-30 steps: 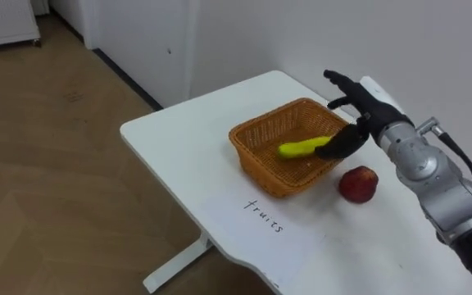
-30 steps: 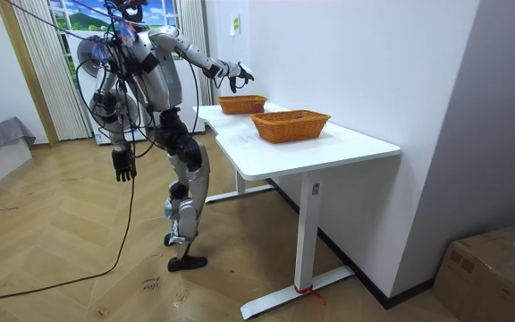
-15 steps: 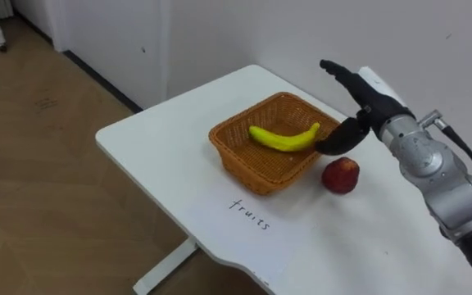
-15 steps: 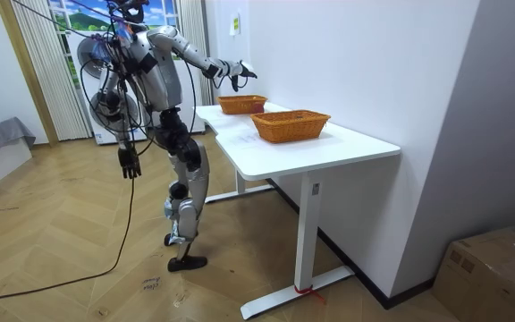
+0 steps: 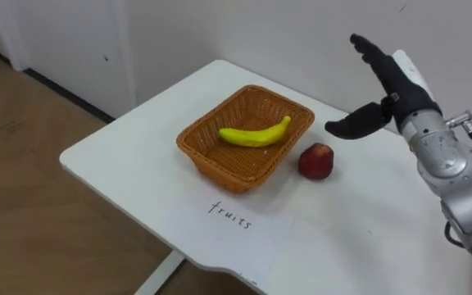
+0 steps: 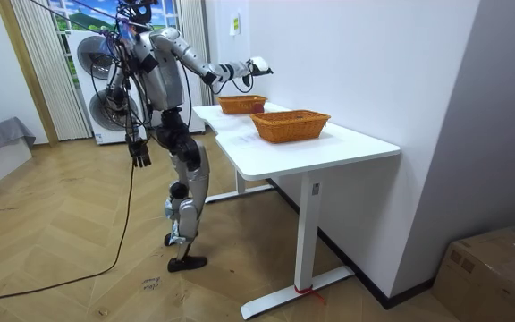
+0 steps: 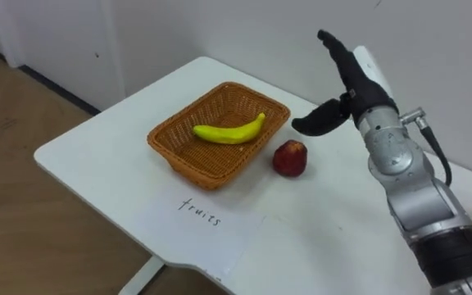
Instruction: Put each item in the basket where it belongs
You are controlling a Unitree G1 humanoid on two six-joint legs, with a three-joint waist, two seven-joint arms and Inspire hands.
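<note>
1. Surface: white rectangular tabletop (image 5: 129,156), set against a white wall.
2. Fruit container: brown woven wicker basket (image 5: 220,168), standing on the surface near its left end. A white paper sheet with handwriting (image 5: 232,225) lies flat on the surface just in front of the basket.
3. Task items:
   - Yellow curved banana (image 5: 254,135): lying inside the basket, on its floor.
   - Red round apple (image 5: 315,161): on the surface, outside the basket, just beside its right wall.
4. Right robot hand (image 5: 396,94): raised in the air above the surface, up and to the right of the apple and clear of it. Fingers are extended straight and the thumb is spread wide; it holds nothing.
5. Left robot hand (image 6: 139,152): hanging at the robot's side; it is open.
6. Robot position: standing upright at the far end of the surface. A second brown wicker basket (image 6: 291,125) stands on the nearer part of the surface.
</note>
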